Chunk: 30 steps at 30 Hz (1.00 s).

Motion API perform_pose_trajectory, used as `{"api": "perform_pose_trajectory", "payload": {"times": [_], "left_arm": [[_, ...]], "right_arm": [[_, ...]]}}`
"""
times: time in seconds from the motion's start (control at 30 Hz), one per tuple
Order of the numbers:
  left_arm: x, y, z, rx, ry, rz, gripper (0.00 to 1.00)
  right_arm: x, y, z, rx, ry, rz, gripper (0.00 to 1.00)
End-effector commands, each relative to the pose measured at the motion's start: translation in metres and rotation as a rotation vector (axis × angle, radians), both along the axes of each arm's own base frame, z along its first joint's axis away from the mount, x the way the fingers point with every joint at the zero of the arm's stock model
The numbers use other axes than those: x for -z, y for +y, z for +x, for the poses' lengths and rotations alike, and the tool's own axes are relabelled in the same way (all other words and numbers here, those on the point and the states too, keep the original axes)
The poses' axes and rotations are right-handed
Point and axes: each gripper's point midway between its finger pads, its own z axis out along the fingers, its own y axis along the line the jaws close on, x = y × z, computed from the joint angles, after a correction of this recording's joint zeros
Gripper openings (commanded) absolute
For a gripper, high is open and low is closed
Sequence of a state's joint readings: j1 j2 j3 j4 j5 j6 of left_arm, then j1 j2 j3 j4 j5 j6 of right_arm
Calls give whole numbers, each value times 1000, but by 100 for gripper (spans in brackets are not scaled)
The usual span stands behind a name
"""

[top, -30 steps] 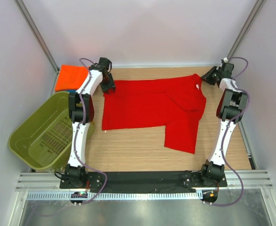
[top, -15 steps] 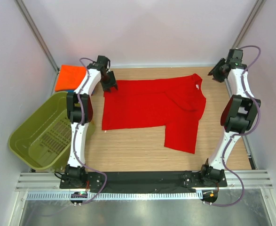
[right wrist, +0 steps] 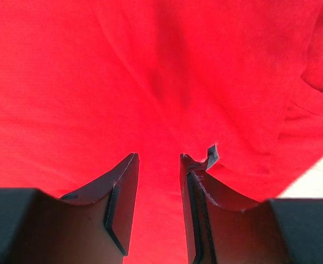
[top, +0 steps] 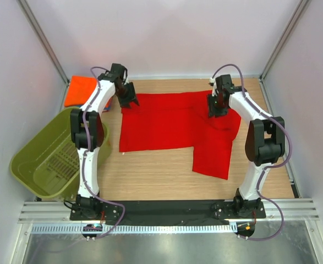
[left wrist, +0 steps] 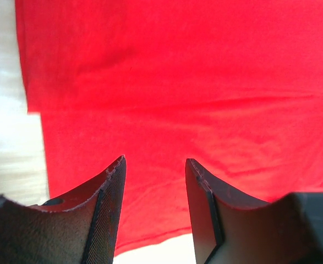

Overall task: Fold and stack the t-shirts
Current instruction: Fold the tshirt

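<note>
cloth: red t-shirt [top: 167,124] spread out | left claw [left wrist: 154,165] open over it | right claw [right wrist: 158,159] open, seemingly above it

Bright, even overhead light casts only faint soft shadows beside the arms [top: 92,132] in the top view, while the 2 wrist views oversaturate the red t-shirt [left wrist: 178,82] (folds barely readable), bleach the table [left wrist: 7,137] nearly white and leave the fingers [right wrist: 122,198] dark.
</note>
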State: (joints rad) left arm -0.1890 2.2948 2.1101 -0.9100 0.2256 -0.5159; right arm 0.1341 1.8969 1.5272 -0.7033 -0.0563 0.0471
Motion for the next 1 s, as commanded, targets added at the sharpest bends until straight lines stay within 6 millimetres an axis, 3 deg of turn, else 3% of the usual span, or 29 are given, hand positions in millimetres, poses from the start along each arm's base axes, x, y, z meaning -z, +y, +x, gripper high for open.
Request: {"api": "perform_pose_trajectory", "payload": {"times": [0.0,0.1,0.3,0.47,0.63,0.97], "left_arm": [[-33,2,-12,17,-46,0,49],[-34,6,-22,20,-34,16,49],[-36,8,-25,15,-31,21,49],[-42,9,-30,31,-22,28,49],[-46,14,-38,44,-19,54,49],[-54,8,-44,51,-36,6,49]], "right_arm": [[-2,-9,-5,-99,-13,-169,42],[9,-16,-9,-114,5,-247,42],[24,-5,-12,-147,30,-212,40],[34,-11,-10,-143,54,-251,40],[37,3,-8,-159,41,-183,25],[48,5,-3,-159,58,-182,26]]}}
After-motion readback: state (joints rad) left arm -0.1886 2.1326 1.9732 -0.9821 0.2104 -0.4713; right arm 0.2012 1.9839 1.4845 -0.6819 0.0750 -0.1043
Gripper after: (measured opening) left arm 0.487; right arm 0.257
